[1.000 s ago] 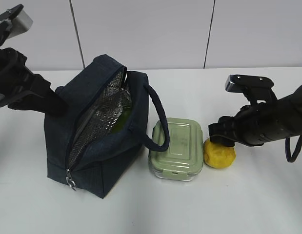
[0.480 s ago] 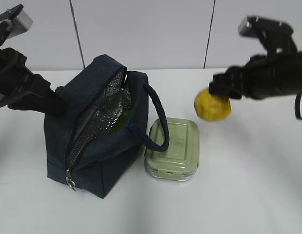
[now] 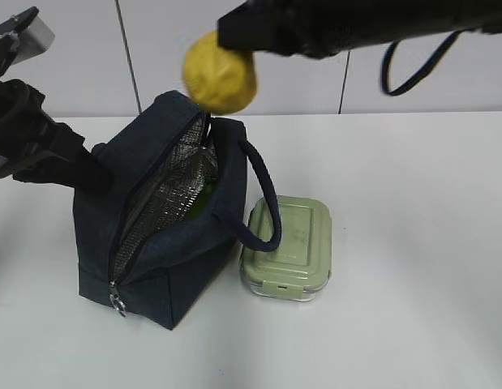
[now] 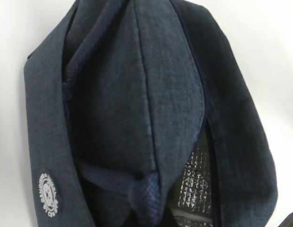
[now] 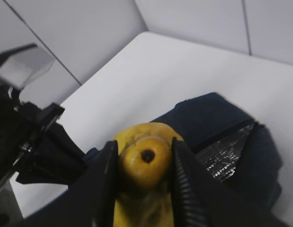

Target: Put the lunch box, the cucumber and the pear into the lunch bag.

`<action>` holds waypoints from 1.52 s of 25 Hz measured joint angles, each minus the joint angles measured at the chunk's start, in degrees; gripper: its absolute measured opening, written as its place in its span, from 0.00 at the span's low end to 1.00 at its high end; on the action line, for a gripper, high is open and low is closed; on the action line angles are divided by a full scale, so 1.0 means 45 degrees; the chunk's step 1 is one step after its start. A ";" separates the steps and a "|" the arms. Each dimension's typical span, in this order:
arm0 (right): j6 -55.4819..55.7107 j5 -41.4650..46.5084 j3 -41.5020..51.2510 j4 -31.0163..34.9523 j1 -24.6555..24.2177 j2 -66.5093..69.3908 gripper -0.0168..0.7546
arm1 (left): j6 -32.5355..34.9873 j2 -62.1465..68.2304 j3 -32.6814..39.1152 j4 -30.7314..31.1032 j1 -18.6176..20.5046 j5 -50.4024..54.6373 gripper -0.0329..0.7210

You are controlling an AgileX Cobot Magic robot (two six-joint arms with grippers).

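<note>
The navy lunch bag [image 3: 165,243] stands open at centre left, its silver lining showing. A bit of green, the cucumber [image 3: 203,197], shows inside it. My right gripper [image 3: 234,36] is shut on the yellow pear [image 3: 220,71] and holds it in the air just above the bag's far end; the right wrist view shows the pear [image 5: 146,158] between the two fingers, with the bag [image 5: 217,118] below. The sage-green lunch box [image 3: 287,247] sits on the table right of the bag. My left gripper [image 3: 92,174] is against the bag's left side; bag fabric [image 4: 113,94] bunches toward its jaws.
The bag's thick looped handle [image 3: 267,203] hangs over the lunch box's left edge. The zipper ring pull [image 3: 117,301] hangs at the bag's near corner. A white panelled wall [image 3: 315,57] runs along the back of the white table [image 3: 413,284].
My right gripper lifted the pear from the table beside the lunch box and carried it up and left to above the bag. The lunch box shifted slightly. The left arm has not moved.
</note>
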 joint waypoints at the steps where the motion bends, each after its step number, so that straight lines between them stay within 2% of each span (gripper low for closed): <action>1: -0.0073 -0.0023 -0.0089 0.0103 0.0256 0.0369 0.31 | 0.0000 0.0000 0.0000 0.0000 0.0000 0.0000 0.05; 4: -0.0292 -0.0048 -0.0209 0.0195 0.0774 0.1453 0.31 | 0.0000 0.0000 0.0000 0.0000 0.0000 0.0000 0.05; 8: -0.0367 0.0005 -0.0240 0.0189 0.0857 0.2388 0.31 | 0.0000 0.0000 0.0000 0.0015 0.0000 0.0000 0.05; 12: -0.0417 0.0192 -0.0240 -0.0571 0.0885 0.2792 0.33 | 0.0000 0.0000 0.0000 0.0015 0.0000 0.0000 0.05; 14: -0.0417 0.0378 -0.0240 -0.1014 0.0885 0.2816 0.41 | 0.0000 0.0000 0.0000 0.0015 0.0000 0.0000 0.05; 18: -0.0417 0.0724 -0.0343 -0.1215 0.0885 0.2816 0.69 | 0.0000 0.0000 0.0000 0.0015 0.0000 0.0009 0.05; 20: -0.0390 0.0923 -0.0501 -0.1246 0.0885 0.2816 0.74 | 0.0000 0.0000 0.0000 0.0015 0.0000 0.0009 0.05; 24: 0.0343 0.1103 -0.0721 -0.1073 0.0885 0.2753 0.77 | 0.0000 0.0000 0.0000 0.0015 0.0000 0.0009 0.05; 27: 0.1076 0.1132 -0.0721 -0.1148 0.0637 0.2173 0.77 | 0.0000 0.0000 0.0000 0.0015 0.0000 0.0024 0.05; 31: 0.2854 0.1141 -0.0721 -0.2588 -0.0222 0.0908 0.77 | 0.0000 0.0000 0.0000 0.0061 0.0000 0.0047 0.05; 34: 0.4877 0.1913 -0.0691 -0.4012 -0.1152 0.0495 0.77 | 0.0000 0.0000 0.0000 0.0061 0.0000 0.0052 0.05; 38: 0.6615 0.3019 0.0144 -0.4599 -0.2597 0.0753 0.77 | 0.0000 0.0000 0.0000 0.0061 0.0000 0.0052 0.05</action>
